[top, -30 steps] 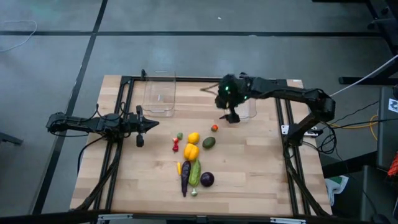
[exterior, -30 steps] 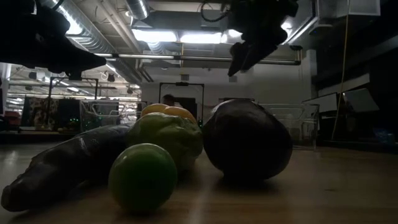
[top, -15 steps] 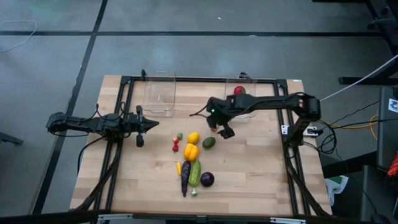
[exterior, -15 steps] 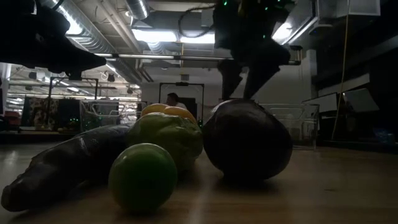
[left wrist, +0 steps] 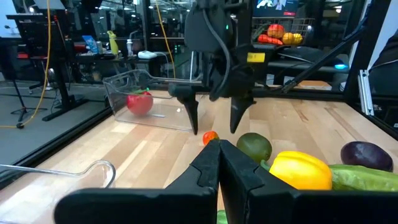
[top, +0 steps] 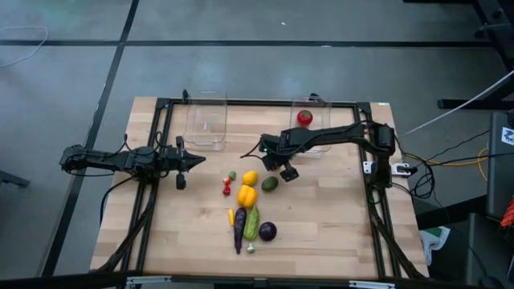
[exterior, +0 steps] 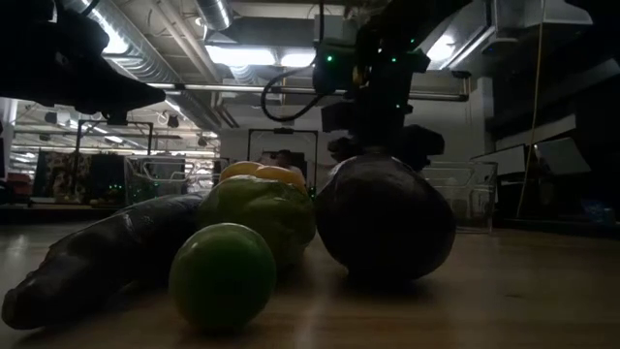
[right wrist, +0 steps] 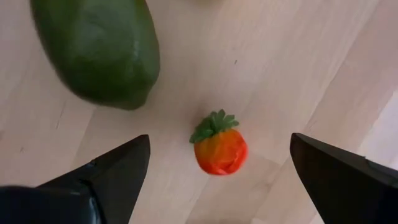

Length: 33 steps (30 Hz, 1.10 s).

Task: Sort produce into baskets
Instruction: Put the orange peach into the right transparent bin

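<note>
My right gripper (top: 281,170) (right wrist: 219,142) points down, open, just above the table. Its fingers (left wrist: 193,115) stand on either side of a tiny orange-red piece with a green top (right wrist: 217,151) (left wrist: 210,137) without touching it. A green avocado (top: 270,184) (right wrist: 99,53) lies beside it. More produce lies mid-table: a lemon (top: 250,177), a yellow pepper (top: 246,195), a cucumber (top: 252,222), an eggplant (top: 239,230) and a purple round piece (top: 267,231). A red tomato (top: 305,118) lies in the right basket (top: 315,138). The left basket (top: 207,120) stands at the far side. My left gripper (top: 201,160) waits shut at the table's left.
Tiny red (top: 226,188) and green (top: 232,175) pieces lie left of the lemon. A black frame rail (top: 265,103) runs along the table's far edge behind the baskets. Bare wood (top: 337,217) stretches over the table's near right part.
My right gripper has come down from above the right basket toward the table's left and near edge. It now stands low over the tiny orange-red piece and has stayed open. The tomato in the right basket, covered by the arm before, shows now.
</note>
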{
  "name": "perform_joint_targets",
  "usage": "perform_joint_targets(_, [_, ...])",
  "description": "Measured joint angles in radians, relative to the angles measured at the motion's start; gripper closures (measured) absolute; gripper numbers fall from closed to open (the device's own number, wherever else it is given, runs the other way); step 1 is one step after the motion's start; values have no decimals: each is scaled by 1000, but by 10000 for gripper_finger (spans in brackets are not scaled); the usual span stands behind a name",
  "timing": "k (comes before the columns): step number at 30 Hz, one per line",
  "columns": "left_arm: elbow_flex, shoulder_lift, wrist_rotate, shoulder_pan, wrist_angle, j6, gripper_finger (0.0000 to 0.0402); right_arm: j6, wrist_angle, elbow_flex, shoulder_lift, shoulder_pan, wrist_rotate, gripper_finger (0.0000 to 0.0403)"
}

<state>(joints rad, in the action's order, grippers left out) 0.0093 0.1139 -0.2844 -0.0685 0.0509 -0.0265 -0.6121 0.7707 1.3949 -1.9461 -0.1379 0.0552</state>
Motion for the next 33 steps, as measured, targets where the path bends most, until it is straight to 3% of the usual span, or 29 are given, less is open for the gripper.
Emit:
perform_joint_targets(8, [0, 0, 0, 0, 0, 0, 400, -21, -17, -3, -23, 0, -37, 26])
perform_joint_targets(21, [0, 0, 0, 0, 0, 0, 400, -25, -27, -3, -34, 0, -38, 134])
perform_joint_targets(33, [0, 0, 0, 0, 0, 0, 400, -25, -10, -3, -65, 0, -74, 174])
